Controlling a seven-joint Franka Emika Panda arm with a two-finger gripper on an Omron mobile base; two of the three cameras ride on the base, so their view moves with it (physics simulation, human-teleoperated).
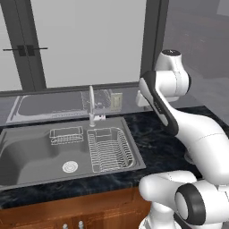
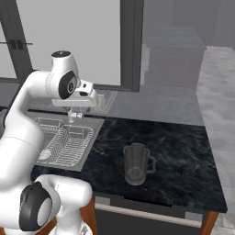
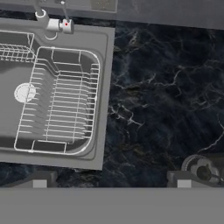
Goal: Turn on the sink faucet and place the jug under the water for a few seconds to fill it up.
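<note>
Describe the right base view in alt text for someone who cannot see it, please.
A dark translucent jug stands upright on a black marbled counter, untouched, to the right of a grey steel sink holding wire dish racks. A white robot arm rises at the left, bending over the sink in front of a large window.

Home kitchen: steel sink [image 1: 27, 154] with dish racks, faucet [image 1: 91, 105], dark marble counter [image 2: 183, 151], wood cabinets [image 1: 89, 212].
</note>
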